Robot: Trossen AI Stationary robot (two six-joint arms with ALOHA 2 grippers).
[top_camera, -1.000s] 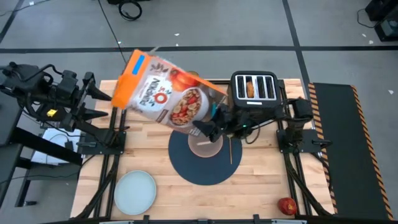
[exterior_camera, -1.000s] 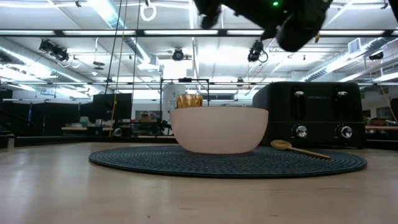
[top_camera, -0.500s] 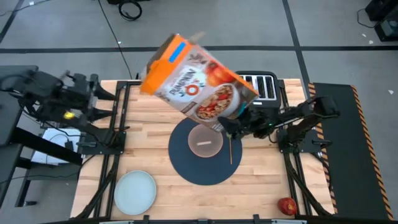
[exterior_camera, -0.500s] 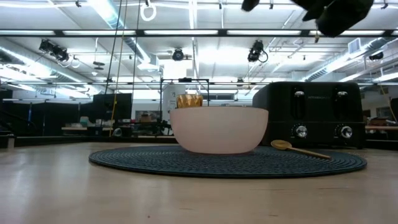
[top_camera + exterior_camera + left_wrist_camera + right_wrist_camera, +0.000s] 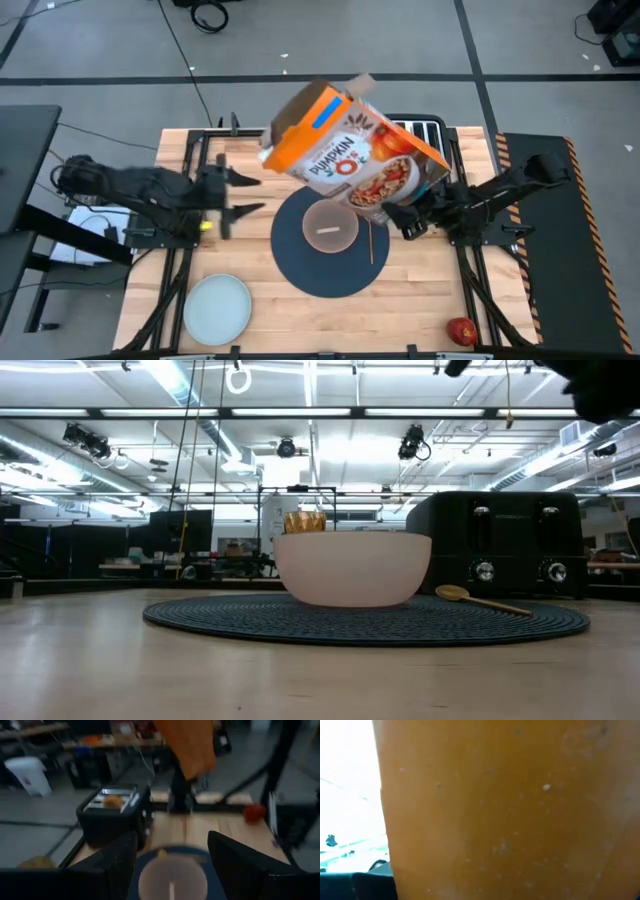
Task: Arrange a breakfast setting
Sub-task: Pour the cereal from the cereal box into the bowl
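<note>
My right gripper (image 5: 398, 213) is shut on the brown-and-orange cereal box (image 5: 352, 150), which is tilted in the air over the far side of the dark-blue mat (image 5: 300, 270). The pinkish bowl (image 5: 330, 228) stands on the mat, the gold spoon (image 5: 372, 242) lying to its right. My left gripper (image 5: 250, 194) is open and empty, left of the mat, pointing at the bowl (image 5: 172, 877). The amber glass (image 5: 305, 521) shows behind the bowl. The pale plate (image 5: 217, 308) lies near left, the red apple (image 5: 461, 330) near right. Toast (image 5: 114, 800) sits in the black toaster (image 5: 112, 817). My right gripper holds the cereal box by its bottom end (image 5: 392, 200), coming at it from the table's right side. The box is lifted clear and tilted, its open top (image 5: 310, 100) toward the far left. In the right wrist view the box's orange side (image 5: 510, 810) hides the fingers.
The black toaster (image 5: 425, 130) stands at the table's far edge, partly under the box. Bare wood lies between the plate and the apple along the near edge. Black frame rails (image 5: 175, 260) run along both sides of the table.
My right gripper has risen and drawn back toward the table's right edge, turning the cereal box nearer to upright, so the box has moved right, away from above the bowl. My left gripper has swung in from beyond the table's left edge toward the mat.
</note>
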